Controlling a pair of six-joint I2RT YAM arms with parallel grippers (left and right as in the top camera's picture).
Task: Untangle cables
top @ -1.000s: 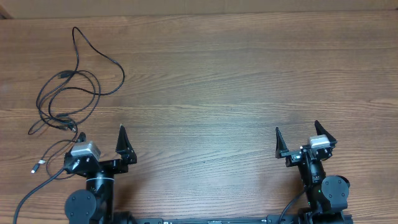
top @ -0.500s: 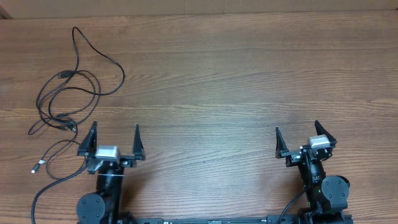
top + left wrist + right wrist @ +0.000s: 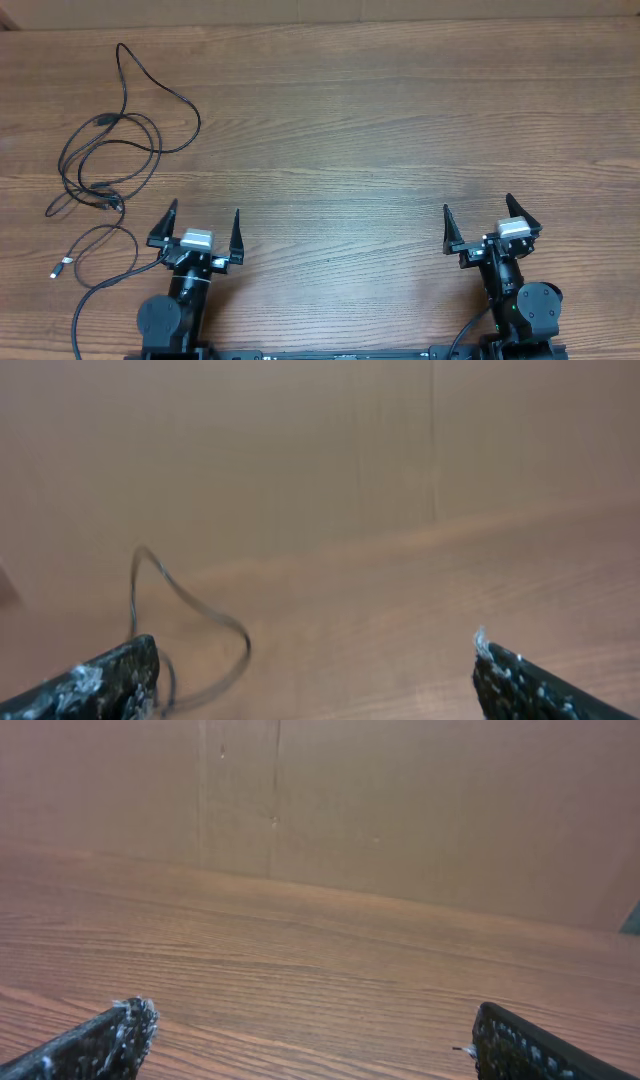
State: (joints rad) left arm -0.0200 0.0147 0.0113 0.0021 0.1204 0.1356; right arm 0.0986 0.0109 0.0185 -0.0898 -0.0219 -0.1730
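Overhead, the cables (image 3: 103, 121) are sprawling across the wooden table's (image 3: 380, 130) left; the right wrist view is showing a brown wall (image 3: 400, 810). The left gripper (image 3: 205, 210) and right gripper (image 3: 478, 203) are gaping wide, holding nothing.

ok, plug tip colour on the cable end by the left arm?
Silvery plug tip on a thin black cable; clearest in overhead.

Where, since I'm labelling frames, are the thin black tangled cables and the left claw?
Thin black tangled cables (image 3: 105, 199): overhead view, on the knotted middle.
Left claw (image 3: 204, 208): overhead view, midway between its black fingertips.
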